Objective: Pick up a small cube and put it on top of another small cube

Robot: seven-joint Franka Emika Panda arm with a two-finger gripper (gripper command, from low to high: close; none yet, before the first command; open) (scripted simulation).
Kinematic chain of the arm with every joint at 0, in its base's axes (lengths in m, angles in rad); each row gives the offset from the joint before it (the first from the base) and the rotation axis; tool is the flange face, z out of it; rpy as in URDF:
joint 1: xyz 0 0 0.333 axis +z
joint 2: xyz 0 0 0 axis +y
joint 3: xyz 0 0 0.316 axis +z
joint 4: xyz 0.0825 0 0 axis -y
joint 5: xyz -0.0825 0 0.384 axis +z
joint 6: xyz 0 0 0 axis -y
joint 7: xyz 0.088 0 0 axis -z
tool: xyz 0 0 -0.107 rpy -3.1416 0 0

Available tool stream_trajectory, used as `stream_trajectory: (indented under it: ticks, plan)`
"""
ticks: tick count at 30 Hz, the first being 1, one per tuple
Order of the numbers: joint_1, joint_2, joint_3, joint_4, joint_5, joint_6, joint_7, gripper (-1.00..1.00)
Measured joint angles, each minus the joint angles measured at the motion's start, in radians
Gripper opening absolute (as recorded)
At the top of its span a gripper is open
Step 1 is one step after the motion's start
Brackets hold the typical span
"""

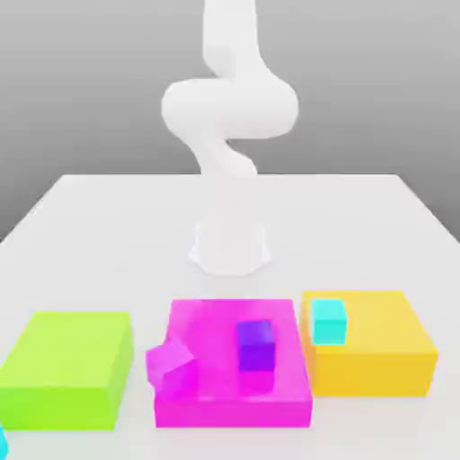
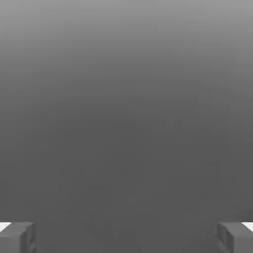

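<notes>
The deep violet-purple cube (image 1: 255,345), the other small cube, rests upright on the big magenta block (image 1: 207,395). At the lower left edge of the exterior view a bluish sky-cyan sliver (image 1: 3,444) looks like the small cube, mostly cut off by the picture's edge. The hand view has my gripper (image 2: 126,238) open, its two fingertips (image 2: 18,238) far apart with nothing between them and plain grey background behind. The white arm (image 1: 229,117) rises from its base at the table's back.
A greener turquoise cube (image 1: 329,320) sits on the yellow block (image 1: 373,359) at the exterior view's right. A lighter magenta-pink cube (image 1: 171,367) leans tilted against the magenta block's left side. A lime green block (image 1: 67,368) lies at the left. The arm's base (image 1: 230,247) stands behind them.
</notes>
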Motion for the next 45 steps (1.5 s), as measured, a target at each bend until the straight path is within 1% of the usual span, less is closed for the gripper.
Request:
stream_trajectory:
  ticks: [8,15,18,25,33,37,38,45]
  plan:
    - [0.021,0.292,-0.140,0.054,0.056,0.050,-0.157,0.00]
    - [0.012,0.547,-0.244,0.101,0.144,0.091,-0.318,0.00]
    - [-0.015,0.658,-0.271,0.122,0.189,0.108,-0.392,0.00]
    - [-0.101,0.914,-0.288,0.169,0.268,0.148,-0.548,0.00]
    - [-0.211,1.190,-0.297,0.219,0.287,0.206,-0.678,0.00]
    - [-0.262,1.333,-0.252,0.254,0.331,0.293,-0.724,0.00]
    - [-0.271,1.359,-0.241,0.261,0.340,0.312,-0.731,-1.00]
    - [-0.271,1.359,-0.242,0.261,0.342,0.310,-0.733,-1.00]
